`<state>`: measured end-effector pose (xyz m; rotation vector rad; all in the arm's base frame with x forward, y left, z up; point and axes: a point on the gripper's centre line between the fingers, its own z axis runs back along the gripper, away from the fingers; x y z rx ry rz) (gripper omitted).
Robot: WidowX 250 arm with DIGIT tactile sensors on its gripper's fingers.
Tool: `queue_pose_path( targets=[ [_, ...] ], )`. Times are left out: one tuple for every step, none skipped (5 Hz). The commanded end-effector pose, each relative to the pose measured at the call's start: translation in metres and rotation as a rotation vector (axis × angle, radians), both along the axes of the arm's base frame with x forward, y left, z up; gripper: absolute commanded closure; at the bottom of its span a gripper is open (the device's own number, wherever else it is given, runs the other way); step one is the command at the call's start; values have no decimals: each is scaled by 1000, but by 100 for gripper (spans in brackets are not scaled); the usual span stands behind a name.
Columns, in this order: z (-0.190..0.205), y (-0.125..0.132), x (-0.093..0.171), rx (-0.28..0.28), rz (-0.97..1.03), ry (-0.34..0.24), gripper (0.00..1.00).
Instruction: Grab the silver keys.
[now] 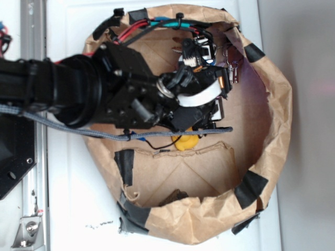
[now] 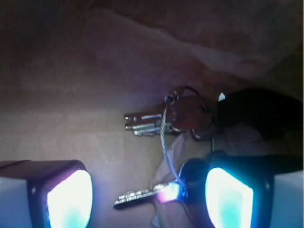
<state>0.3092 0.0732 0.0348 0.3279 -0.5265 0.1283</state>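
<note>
A brown paper bag [image 1: 272,104] lies open on a white table [image 1: 68,172], its rim rolled down and crumpled; strips of black tape [image 1: 250,188] patch that rim at several spots, one at the bag's lower right, one at its lower left, one on its upper right edge; a yellow duck [image 1: 187,143] sits on the bag's floor near the middle; a small dark object [image 1: 171,197], too dim to identify, rests by the bag's lower rim.

Silver keys [image 2: 164,124] on wire rings, lying on brown paper [image 2: 71,95], gripper [image 2: 149,194] fingers apart, glowing
</note>
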Motion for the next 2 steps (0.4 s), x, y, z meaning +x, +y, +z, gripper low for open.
queue_pose_path(
  targets=[
    [11, 10, 17, 38, 54, -55, 0],
    [11, 11, 17, 45, 65, -66, 0]
  ],
)
